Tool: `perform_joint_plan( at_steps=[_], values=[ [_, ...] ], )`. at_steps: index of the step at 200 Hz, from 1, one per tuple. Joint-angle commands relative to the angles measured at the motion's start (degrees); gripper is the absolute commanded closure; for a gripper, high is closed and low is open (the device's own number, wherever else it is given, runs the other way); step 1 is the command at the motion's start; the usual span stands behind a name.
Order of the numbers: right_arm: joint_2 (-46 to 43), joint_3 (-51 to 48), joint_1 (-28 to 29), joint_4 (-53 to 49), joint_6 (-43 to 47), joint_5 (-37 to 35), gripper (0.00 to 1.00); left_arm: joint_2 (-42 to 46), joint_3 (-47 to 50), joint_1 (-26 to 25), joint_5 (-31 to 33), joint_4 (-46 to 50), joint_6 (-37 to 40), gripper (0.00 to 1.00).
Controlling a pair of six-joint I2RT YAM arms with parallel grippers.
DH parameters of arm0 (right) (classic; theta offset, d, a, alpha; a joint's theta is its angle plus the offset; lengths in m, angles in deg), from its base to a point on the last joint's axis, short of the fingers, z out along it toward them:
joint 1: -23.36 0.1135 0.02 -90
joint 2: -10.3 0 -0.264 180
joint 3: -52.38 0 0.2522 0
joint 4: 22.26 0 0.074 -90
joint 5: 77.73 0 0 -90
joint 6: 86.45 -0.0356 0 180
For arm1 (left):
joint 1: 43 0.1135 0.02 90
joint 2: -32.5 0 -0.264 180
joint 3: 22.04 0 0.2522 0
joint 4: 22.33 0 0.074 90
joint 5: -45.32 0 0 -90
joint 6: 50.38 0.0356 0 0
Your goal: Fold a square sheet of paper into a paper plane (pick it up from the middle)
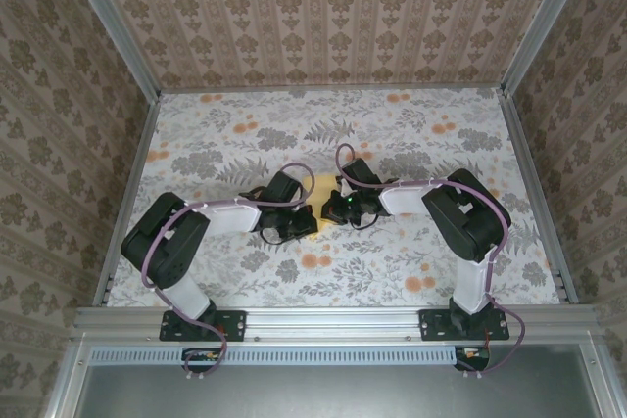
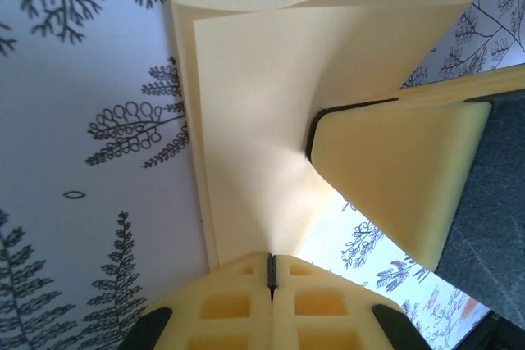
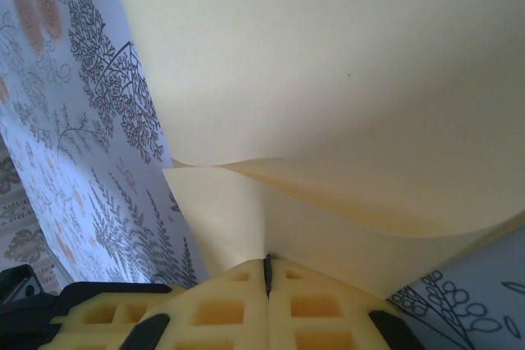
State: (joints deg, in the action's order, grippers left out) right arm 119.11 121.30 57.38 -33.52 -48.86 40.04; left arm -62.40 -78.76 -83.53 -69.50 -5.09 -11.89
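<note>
The floral table (image 1: 245, 134), boxed in by patterned walls (image 1: 323, 17), carried one square sheet of paper (image 2: 254, 120) near its middle, bent over so that two layers showed. Two grippers met there. The left gripper (image 2: 271, 272) and the right gripper (image 3: 267, 272) each pinched a paper edge between closed jaws, probably to steady it for creasing.

Walls (image 1: 323, 7): beige damask wallpaper, three sides. Tabletop (image 1: 225, 144): grey leaf print, orange flowers. Frame (image 1: 333, 320): aluminium rails along edges. Light: even.
</note>
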Motion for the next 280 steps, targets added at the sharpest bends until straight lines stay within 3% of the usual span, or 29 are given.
perform_joint_plan(
  at_steps=[1,100,161,280],
  values=[
    [2.5,-1.9,-0.2,-5.8,-0.6,-5.5,0.98,0.1,1.0,-0.4,0.2,2.2,-0.7,0.99],
    [2.2,-2.2,-0.2,-6.4,-0.5,-6.3,0.98,3.2,6.9,-2.0,0.4,5.8,-0.5,1.00],
    [2.5,-2.2,-0.1,-6.0,-0.9,-6.2,0.98,10.0,3.4,-0.1,0.1,2.4,2.6,1.00],
    [2.1,-1.9,-0.2,-5.3,0.1,-5.3,0.98,0.0,1.5,0.4,-1.4,0.4,2.4,1.00]
  ],
)
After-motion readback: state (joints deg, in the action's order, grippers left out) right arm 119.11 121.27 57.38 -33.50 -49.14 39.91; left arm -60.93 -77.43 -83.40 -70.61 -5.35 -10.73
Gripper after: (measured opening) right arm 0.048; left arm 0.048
